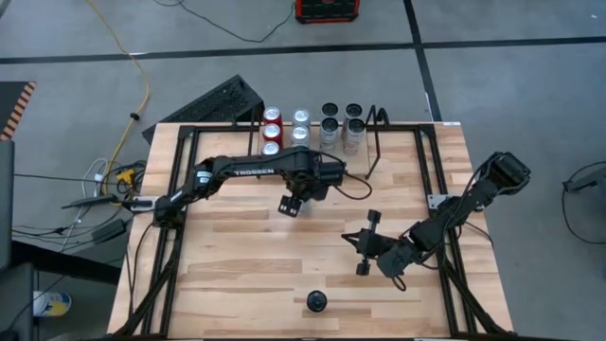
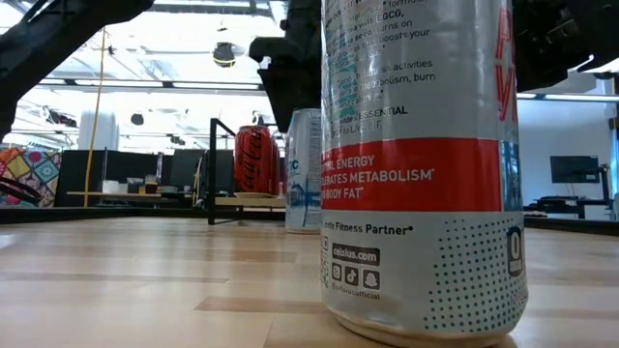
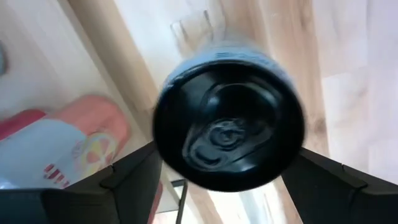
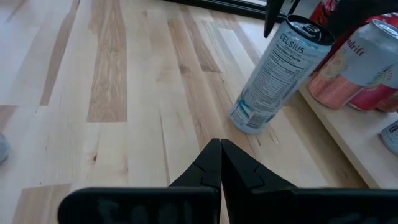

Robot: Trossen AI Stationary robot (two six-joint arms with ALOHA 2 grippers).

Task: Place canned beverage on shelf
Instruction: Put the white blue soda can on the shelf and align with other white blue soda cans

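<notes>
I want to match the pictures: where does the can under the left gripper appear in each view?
High: mid-table, hidden under the left gripper.
Low: the can, centre, behind the big near can.
Left wrist: centre, black top between the fingers.
Right wrist: upper right, standing.
Landmark: red can on the shelf behind it.

Even, diffuse overhead light falls on the pale wooden table (image 1: 284,256), where the arms cast only soft, short shadows, and the high view is sharp across its whole field. In the low view, bright ceiling fixtures and a washed-out room beyond leave the arms as near-black silhouettes; the nearest can (image 2: 421,164) is crisp with a broad sheen down its side, while the red can (image 2: 256,159) behind is slightly soft. The left wrist view is overexposed and strongly blurred, its black can lid (image 3: 229,134) out of focus, whereas the right wrist view renders the wood grain and the printed can (image 4: 273,74) clearly.
</notes>
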